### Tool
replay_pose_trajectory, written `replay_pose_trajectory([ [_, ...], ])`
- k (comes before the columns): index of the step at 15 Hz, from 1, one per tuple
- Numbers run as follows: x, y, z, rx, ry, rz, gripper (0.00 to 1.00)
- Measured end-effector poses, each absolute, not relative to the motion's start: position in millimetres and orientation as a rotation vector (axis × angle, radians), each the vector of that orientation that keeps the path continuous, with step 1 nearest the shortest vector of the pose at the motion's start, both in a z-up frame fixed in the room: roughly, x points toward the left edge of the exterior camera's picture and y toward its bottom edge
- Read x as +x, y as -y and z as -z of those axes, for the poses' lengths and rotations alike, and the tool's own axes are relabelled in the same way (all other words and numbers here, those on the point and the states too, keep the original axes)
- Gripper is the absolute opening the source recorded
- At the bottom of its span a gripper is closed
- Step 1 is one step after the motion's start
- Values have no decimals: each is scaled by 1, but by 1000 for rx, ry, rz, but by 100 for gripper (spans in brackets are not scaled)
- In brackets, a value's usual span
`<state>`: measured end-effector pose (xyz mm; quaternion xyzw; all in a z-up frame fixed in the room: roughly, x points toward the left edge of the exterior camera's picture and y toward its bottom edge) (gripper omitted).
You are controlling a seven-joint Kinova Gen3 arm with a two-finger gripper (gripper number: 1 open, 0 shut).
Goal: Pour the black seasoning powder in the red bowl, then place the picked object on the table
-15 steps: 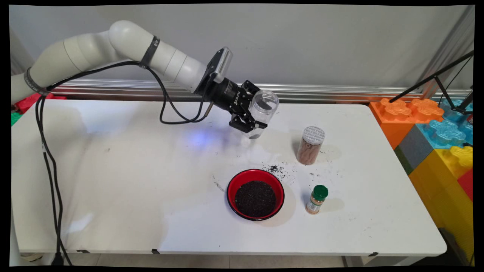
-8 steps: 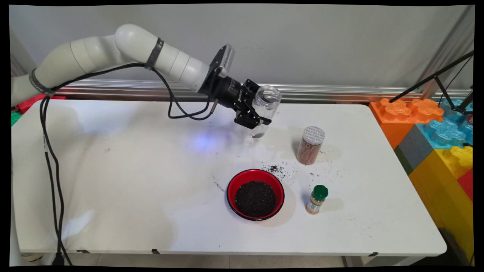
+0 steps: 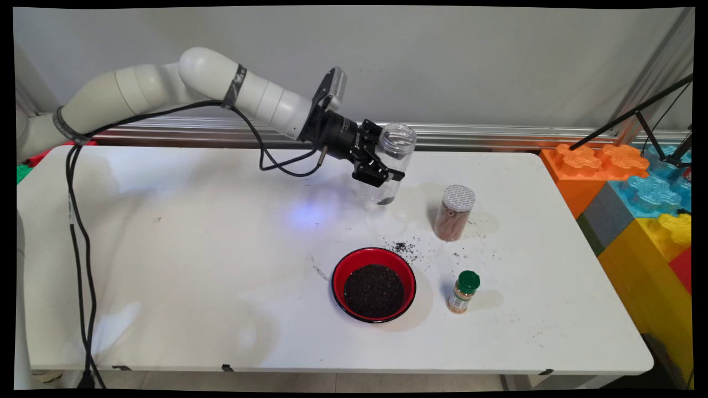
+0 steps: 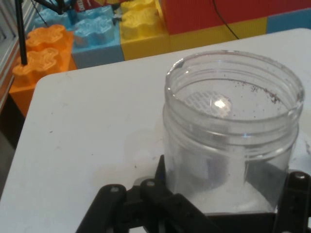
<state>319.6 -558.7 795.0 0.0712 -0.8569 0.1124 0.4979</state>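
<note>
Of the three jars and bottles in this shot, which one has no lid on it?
The clear jar held in the gripper, its mouth open. The jar with the white patterned lid and the green-capped spice bottle stand closed on the table.

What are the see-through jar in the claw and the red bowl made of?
The jar looks like clear plastic, possibly glass: you see straight through its wall, with glossy glints and a threaded neck. The claw grips it. The bowl seems glossy plastic or enamel, red inside with a dark rim; which one I cannot tell.

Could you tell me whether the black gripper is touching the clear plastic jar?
Touching: in the hand view, the black gripper closes its fingers against both sides of the clear plastic jar.
</note>
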Motion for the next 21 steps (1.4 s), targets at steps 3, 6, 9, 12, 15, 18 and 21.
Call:
replay_pose_trajectory([
  [3,318,563,-784,204,2051,-268,0],
  [6,316,565,-774,216,2033,-271,0],
  [9,314,567,-760,220,2021,-272,0],
  [12,314,568,-752,229,2016,-274,0],
  [15,316,569,-741,247,2015,-271,0],
  [18,318,568,-733,266,2020,-265,0],
  [21,320,566,-726,289,2023,-255,0],
])
